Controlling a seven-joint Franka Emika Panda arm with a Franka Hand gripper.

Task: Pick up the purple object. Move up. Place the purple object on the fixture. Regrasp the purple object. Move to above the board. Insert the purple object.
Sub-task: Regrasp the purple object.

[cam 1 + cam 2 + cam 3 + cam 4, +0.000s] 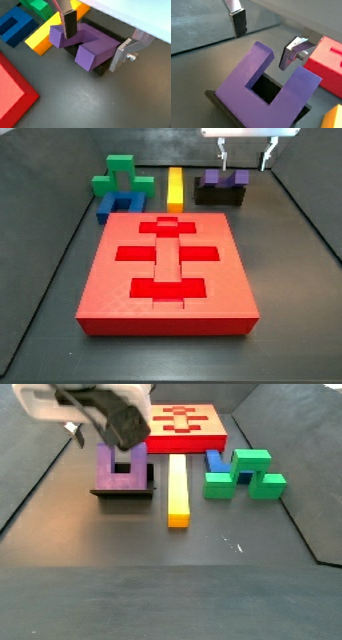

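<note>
Gripper (246, 161) fingers are standing spread open just above the purple object (222, 176), one plate over its prongs, the other out past its side, and gripping nothing; in a wrist view one pad (69, 27) is hanging close by a prong while the other finger (127, 52) is sitting clear. That object is resting on the fixture (122, 489), prongs up, at the far end of the floor from the board's (171, 313) near edge. Judging by this, the placing looks done and the regrasp is beginning: the next move is calling for lowering and closing squarely on the piece. Counting: one purple object, one fixture, one board, one yellow bar (177, 187), one blue block (123, 205), one green block (119, 172).
</note>
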